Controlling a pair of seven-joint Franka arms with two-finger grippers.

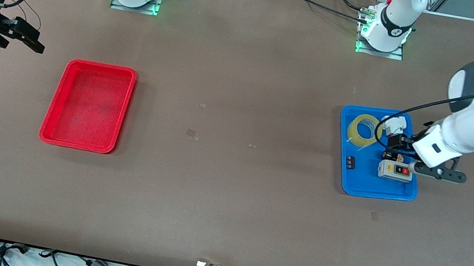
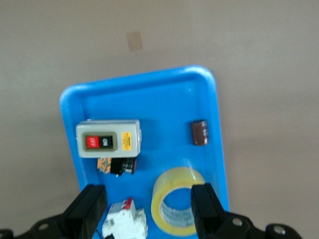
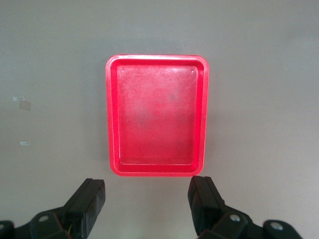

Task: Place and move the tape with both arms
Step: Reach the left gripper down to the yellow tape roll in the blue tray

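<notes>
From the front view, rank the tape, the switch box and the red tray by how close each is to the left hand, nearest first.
The left hand hangs open over the blue tray; the right hand waits open near the red tray.
1. Tape and switch box: both in the blue tray, beside the hand; too close to call.
2. Red tray: toward the right arm's end of the table.

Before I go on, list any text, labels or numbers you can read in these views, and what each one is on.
No text is legible in any view.
Switch box in the blue tray: marks on its red and black buttons and a yellow label, too blurred to read.
White breaker beside the tape: no readable print.
Small dark part: nothing readable.
Red tray: no markings.
</notes>
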